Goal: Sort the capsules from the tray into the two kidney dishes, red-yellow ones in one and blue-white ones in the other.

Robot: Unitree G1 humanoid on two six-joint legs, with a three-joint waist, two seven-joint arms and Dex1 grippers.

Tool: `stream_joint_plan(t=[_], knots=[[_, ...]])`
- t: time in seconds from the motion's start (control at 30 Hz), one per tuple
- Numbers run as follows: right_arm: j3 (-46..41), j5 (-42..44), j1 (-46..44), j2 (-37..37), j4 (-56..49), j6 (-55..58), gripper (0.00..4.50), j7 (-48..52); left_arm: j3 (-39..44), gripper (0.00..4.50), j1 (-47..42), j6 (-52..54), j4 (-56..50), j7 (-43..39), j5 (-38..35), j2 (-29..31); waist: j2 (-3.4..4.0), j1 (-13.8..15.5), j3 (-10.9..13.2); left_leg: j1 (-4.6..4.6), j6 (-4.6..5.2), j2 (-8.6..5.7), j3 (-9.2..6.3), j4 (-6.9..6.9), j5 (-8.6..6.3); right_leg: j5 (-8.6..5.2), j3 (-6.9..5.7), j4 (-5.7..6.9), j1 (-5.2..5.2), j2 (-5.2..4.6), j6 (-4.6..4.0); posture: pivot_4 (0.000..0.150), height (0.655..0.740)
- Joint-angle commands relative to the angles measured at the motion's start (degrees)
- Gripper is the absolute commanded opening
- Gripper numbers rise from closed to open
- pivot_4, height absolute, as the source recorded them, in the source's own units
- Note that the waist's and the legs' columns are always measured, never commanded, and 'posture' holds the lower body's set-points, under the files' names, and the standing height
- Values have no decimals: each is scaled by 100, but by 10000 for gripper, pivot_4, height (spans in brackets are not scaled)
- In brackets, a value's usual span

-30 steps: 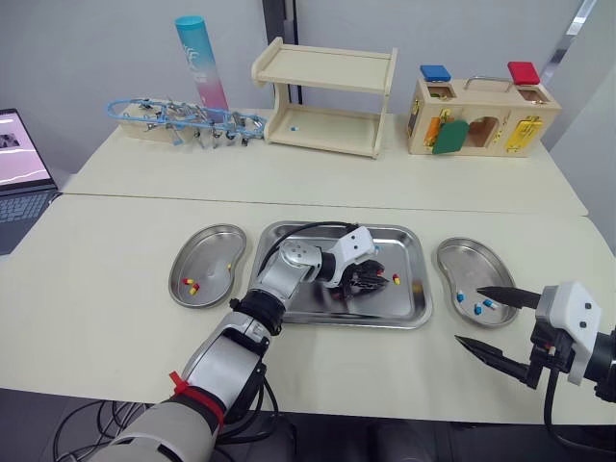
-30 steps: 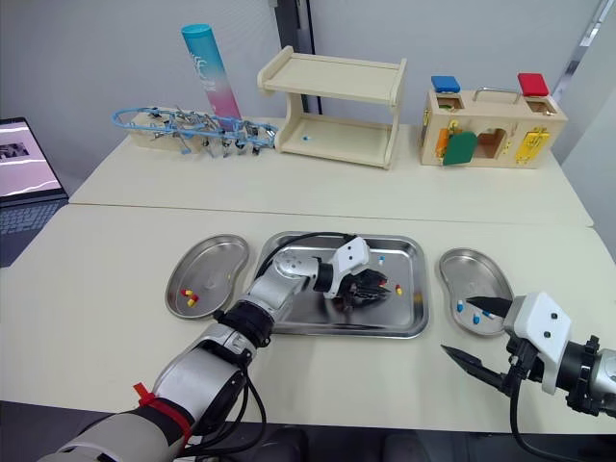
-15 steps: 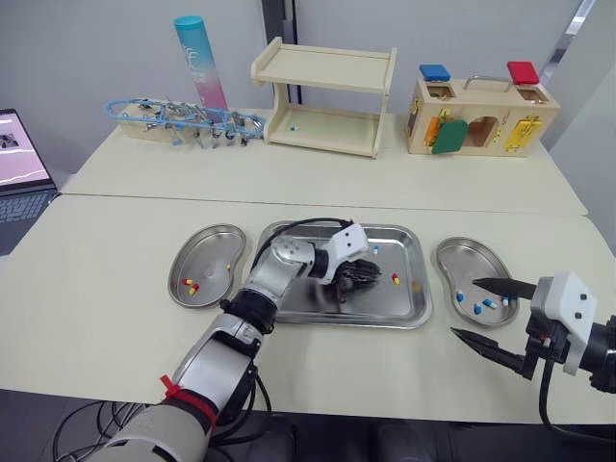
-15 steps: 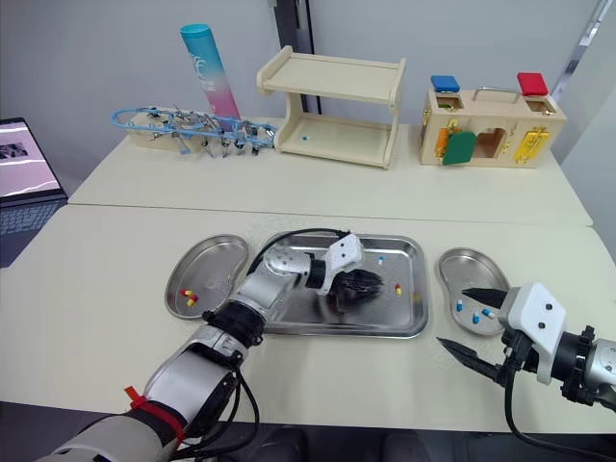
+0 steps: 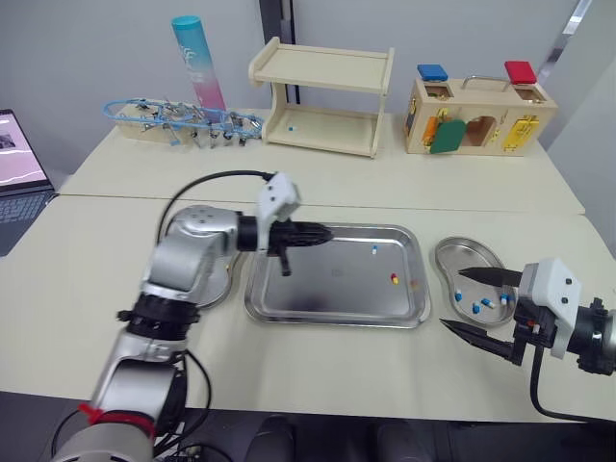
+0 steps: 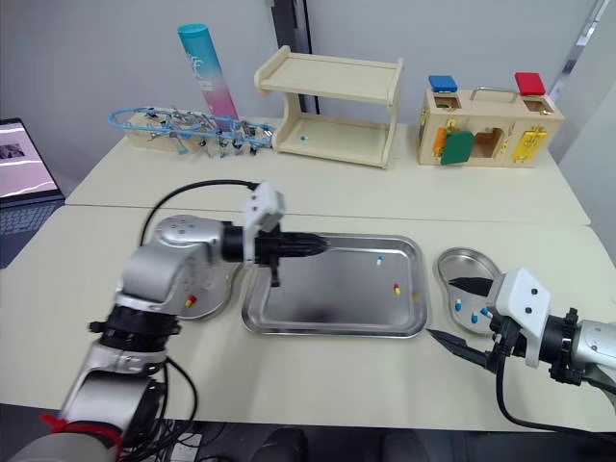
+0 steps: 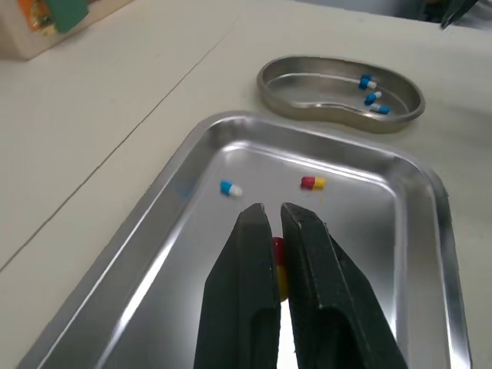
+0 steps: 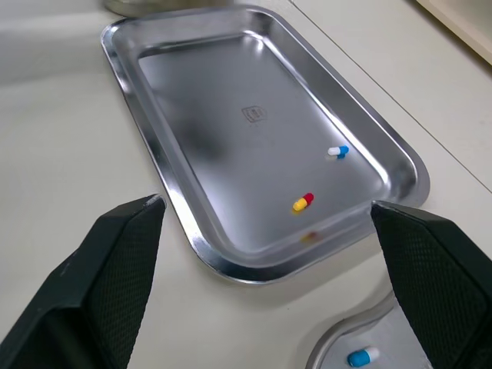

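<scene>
On the cream table (image 5: 87,241), a red-yellow capsule (image 7: 278,265) sits pinched in my left gripper (image 5: 322,234), which has lifted from mid-tray to the tray's (image 5: 318,291) left end, so the left dish (image 6: 204,300) is next. My right gripper (image 5: 451,298) waits open near the right dish (image 5: 457,258).

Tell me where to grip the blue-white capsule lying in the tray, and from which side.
Grip the blue-white capsule across its middle, pinching its long sides, coming straight down. It lies flat on the tray floor, close to one wall and apart from the red-yellow capsule, so a top approach looks freest; its rounded ends would probably slip from an endwise pinch.
</scene>
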Motion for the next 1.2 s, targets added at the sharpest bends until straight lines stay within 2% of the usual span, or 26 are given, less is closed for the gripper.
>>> stream_joint_plan(t=[0.03,0.13,0.23,0.5,0.6,0.97,1.0,1.2], knots=[[483,214,-639,-49,-19,-58,45000,132,1019,448,489,542,-432,174,-386,766,0,-67,0,0,1,0,0,-1,-1,0,-1,0,0,0,0,1500,7400],[1088,259,-1371,75,158,-71,45000,238,1614,448,1194,586,-428,293,-396,1383,-1,-106,1,11,3,2,3,-5,-2,0,6,1,1,0,0,1500,7400],[1604,392,-1992,288,300,-24,45000,369,2145,448,1841,764,-466,481,-485,1694,-8,-25,5,6,3,2,0,-5,-2,0,1,0,0,0,0,1500,7400],[2340,360,-2722,638,647,-78,45000,616,2514,448,2428,519,-187,936,-567,1500,-8,96,4,0,3,2,-3,-4,-2,0,-4,0,-4,-1,0,1500,7400],[2400,310,-2768,665,724,-117,45000,662,2505,7559,2379,379,-86,852,-713,1524,-8,76,4,1,3,3,-3,-6,-2,0,-3,2,-9,-1,-1,1500,7400],[2398,264,-2412,730,487,-138,45000,495,2575,43156,2117,625,164,869,-1274,1688,-8,70,4,-2,3,3,1,-7,-2,0,1,5,-17,-1,-1,1500,7400],[2394,259,-2389,730,472,-140,45000,483,2579,44677,2102,621,202,879,-1287,1707,-8,68,4,-2,3,3,1,-7,-2,0,1,6,-17,-1,-1,1500,7400],[2408,200,-2328,731,427,-176,45000,412,2758,44677,1999,711,278,835,-1534,1831,-8,65,4,-2,3,3,2,-7,-2,0,2,7,-19,-1,-1,1500,7400]])
